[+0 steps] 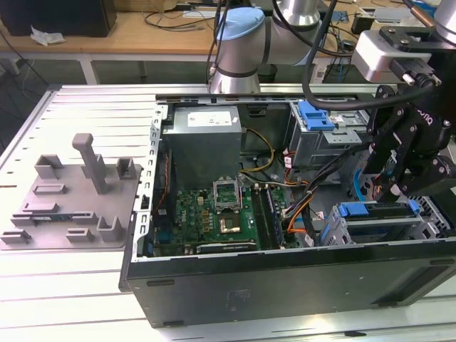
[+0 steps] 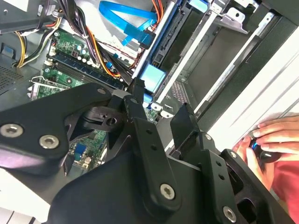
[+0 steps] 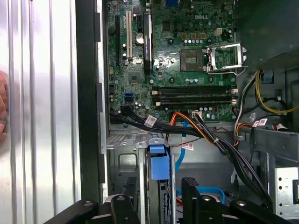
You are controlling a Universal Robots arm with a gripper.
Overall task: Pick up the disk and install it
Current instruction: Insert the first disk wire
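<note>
Silver-grey tubular arm (image 1: pixel 235 71) with a rounded pale blue joint cap (image 1: pixel 239 25), well apart from the gripper (image 1: pixel 390 189) on the exterior view's left of it. Black cables (image 1: pixel 311 50) looped along the arm towards a light grey boxy housing (image 1: pixel 381 53) just above the gripper. Matte black across the gripper itself, built of angular linked bars, with white lettering on one side. Silver socket-head screws (image 2: pixel 167 190) at the pivots of the black fingers (image 2: pixel 145 135) in the second wrist view.
</note>
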